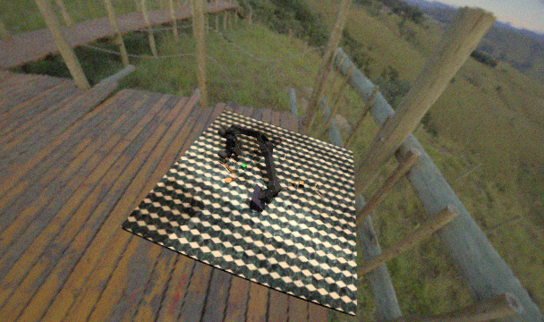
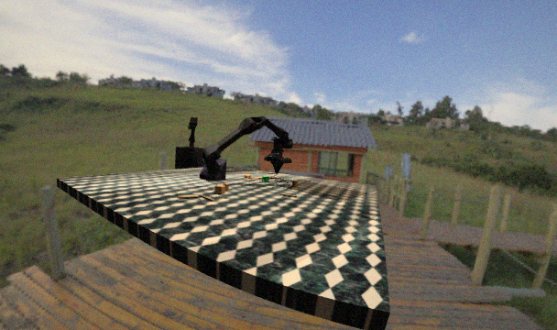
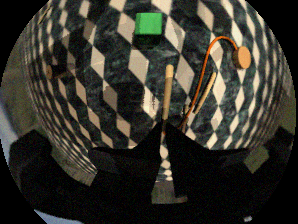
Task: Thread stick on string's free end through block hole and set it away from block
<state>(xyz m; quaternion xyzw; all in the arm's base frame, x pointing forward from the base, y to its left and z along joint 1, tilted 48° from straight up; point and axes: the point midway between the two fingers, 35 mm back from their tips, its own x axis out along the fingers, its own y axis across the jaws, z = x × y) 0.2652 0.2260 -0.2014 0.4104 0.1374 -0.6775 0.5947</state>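
My gripper (image 2: 278, 172) (image 3: 166, 126) is shut on a thin wooden stick (image 3: 168, 90), a little above the table. The stick points away from the fingers towards the green cube (image 1: 243, 165) (image 2: 265, 179) (image 3: 149, 24). The orange string (image 3: 202, 67) curves from the round wooden button (image 1: 228, 180) (image 2: 246, 176) (image 3: 242, 57) to beside the fingertips; its join to the stick is hidden. A wooden block (image 1: 301, 183) (image 2: 220, 188) stands far from the gripper, on the other side of the arm; its hole is too small to make out.
A loose stick (image 3: 205, 93) lies right of the held one in the wrist view. A small brown object (image 2: 295, 183) (image 3: 49, 71) stands on the other side. Loose sticks (image 2: 188, 196) (image 2: 207, 198) lie near the block, and another stick (image 2: 289, 195) lies farther right.
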